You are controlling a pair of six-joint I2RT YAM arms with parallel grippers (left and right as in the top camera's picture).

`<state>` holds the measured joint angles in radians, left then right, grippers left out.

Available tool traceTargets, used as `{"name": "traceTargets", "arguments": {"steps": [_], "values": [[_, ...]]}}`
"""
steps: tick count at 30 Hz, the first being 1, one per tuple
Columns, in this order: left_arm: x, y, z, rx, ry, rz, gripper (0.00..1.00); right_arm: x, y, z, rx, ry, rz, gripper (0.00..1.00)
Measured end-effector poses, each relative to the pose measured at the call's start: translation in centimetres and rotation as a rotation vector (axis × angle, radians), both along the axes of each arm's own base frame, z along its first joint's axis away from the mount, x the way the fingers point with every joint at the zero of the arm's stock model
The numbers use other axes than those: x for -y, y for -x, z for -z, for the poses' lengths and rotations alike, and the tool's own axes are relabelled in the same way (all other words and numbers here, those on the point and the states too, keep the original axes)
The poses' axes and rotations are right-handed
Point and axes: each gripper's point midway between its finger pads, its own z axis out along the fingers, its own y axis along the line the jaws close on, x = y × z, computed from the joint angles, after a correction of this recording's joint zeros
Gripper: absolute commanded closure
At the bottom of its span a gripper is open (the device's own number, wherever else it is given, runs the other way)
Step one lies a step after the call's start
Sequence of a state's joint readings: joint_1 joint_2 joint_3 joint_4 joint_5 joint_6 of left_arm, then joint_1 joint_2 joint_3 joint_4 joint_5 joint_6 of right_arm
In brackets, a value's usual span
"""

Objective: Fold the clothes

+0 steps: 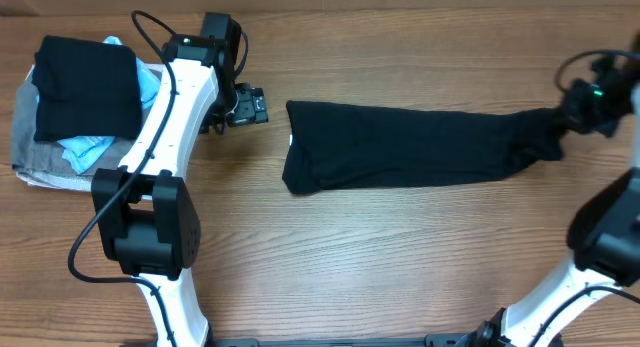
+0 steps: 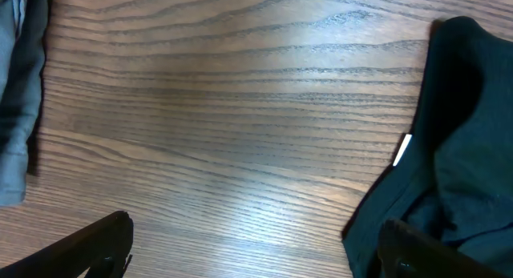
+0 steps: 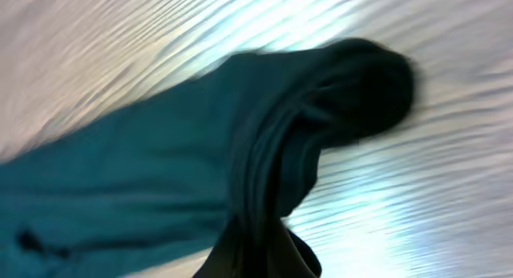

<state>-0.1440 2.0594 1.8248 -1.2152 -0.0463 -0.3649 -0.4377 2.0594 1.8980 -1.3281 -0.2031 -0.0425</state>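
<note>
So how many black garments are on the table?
2: a folded shirt atop the pile at left, and a long shirt across the middle, held by the right pincer. The pile may hide more.

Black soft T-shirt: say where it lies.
Overhead view: the black T-shirt stretches across the wooden table, right end bunched at the right gripper, left end short of the left gripper.

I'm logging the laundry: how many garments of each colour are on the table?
Black: 2, the stretched-out T-shirt and a folded garment at left
Light-blue garment: 1
Grey garment: 1
Total: 4
</note>
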Motion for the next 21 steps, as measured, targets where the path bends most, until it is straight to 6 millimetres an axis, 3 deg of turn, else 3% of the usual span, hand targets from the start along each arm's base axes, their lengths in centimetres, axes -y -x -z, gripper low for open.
{"name": "traceTargets", "arguments": {"steps": [4,13,21], "values": [[0.0,0.0,0.0,0.0,0.0,0.0,0.0,-5.7,-0.3,0.0,-0.046,-0.021,-0.133,0.95],[0.0,0.0,0.0,0.0,0.0,0.0,0.0,-15.9,0.1,0.1,-0.104,-0.029,-0.381,0.95],[0.0,0.0,0.0,0.0,0.0,0.0,0.0,-20.6,0.8,1.5,-0.117,-0.024,-0.498,0.94]]}}
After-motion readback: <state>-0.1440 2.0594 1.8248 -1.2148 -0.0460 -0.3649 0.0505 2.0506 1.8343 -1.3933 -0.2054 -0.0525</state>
